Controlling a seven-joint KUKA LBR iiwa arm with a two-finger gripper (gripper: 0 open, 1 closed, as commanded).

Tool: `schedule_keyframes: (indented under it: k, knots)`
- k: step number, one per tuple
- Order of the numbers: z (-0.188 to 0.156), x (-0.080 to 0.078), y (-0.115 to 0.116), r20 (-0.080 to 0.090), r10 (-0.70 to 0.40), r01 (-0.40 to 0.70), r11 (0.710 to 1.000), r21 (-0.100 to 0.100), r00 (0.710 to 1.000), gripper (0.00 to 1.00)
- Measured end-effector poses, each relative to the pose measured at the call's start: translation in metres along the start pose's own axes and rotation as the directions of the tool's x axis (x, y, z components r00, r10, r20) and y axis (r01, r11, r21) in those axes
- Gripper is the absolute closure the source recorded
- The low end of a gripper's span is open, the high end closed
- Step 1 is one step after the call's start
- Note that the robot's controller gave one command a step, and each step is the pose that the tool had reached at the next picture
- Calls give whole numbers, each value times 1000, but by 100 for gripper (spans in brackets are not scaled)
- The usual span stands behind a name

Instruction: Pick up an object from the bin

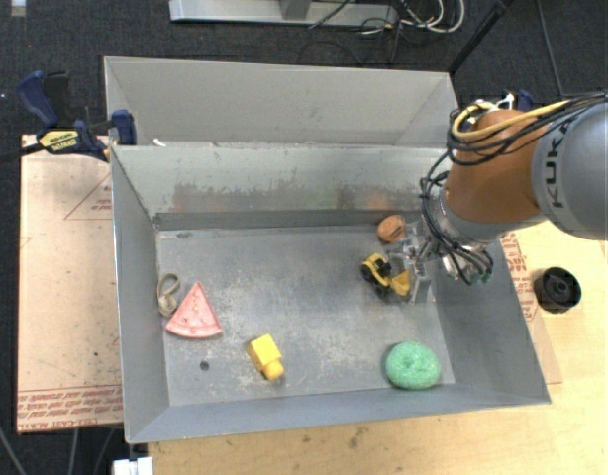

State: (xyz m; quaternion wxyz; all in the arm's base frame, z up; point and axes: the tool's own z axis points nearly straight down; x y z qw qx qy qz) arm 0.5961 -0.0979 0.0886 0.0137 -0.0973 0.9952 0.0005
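Hovering low at 3 o'clock of grey metal bin [294, 310], pincer [415, 273] sits just beside small yellow-and-black toy [383, 273]; spread or pressed together, cannot tell. Toy seemingly unlifted; grasp and lift remain.

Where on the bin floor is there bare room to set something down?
The widest bare floor lies mid-bin, between the pink wedge, the yellow block and the yellow-black toy. Crowded at right: gripper, toy and brown lump sit close.

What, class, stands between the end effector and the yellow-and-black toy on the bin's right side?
Nothing visible: the end effector is directly beside the yellow-and-black toy. The brown lump lies behind them, out of the way.
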Motion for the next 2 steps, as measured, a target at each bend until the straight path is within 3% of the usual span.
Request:
schedule_keyframes:
  k: [2]
  knots:
    - [0, 0, 0, 0, 0, 0, 1000, 0, 1000, 100]
